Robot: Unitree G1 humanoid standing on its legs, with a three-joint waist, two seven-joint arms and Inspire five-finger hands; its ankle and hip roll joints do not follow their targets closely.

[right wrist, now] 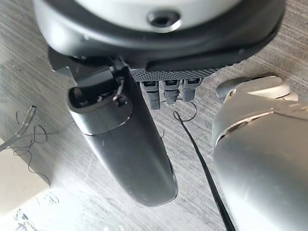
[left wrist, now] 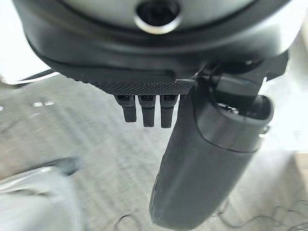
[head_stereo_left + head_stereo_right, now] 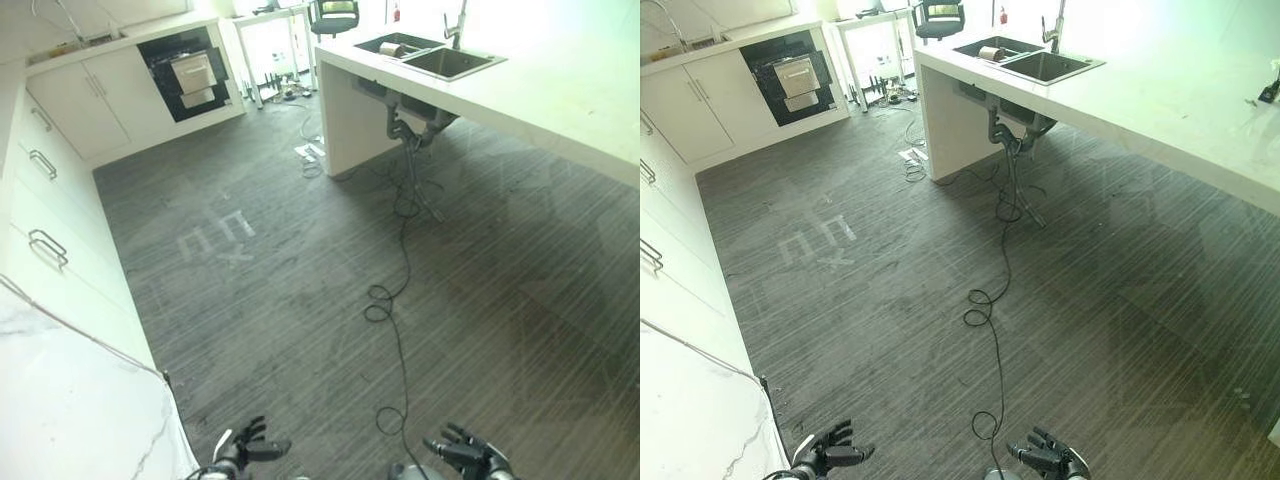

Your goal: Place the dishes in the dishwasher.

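Observation:
The dishwasher point(image 3: 190, 70) stands open in the far cabinet row, a dark cavity with a pale rack point(image 3: 193, 72) drawn out. A double sink point(image 3: 430, 55) with a tap is set in the white island counter point(image 3: 560, 90) at the far right; a small round dish or cup point(image 3: 392, 48) lies in its far basin. My left hand point(image 3: 245, 445) and right hand point(image 3: 465, 455) hang low over the dark floor at the near edge, far from both. Each is open with relaxed fingers point(image 2: 147, 113) point(image 1: 166, 91) and holds nothing.
White drawers with metal handles point(image 3: 45, 245) line the left side, with a marble worktop point(image 3: 60, 400) at the near left. An office chair point(image 3: 335, 15) and a table stand at the back. Pipes point(image 3: 410, 125) hang under the sink. Wide dark floor point(image 3: 300, 260) lies between.

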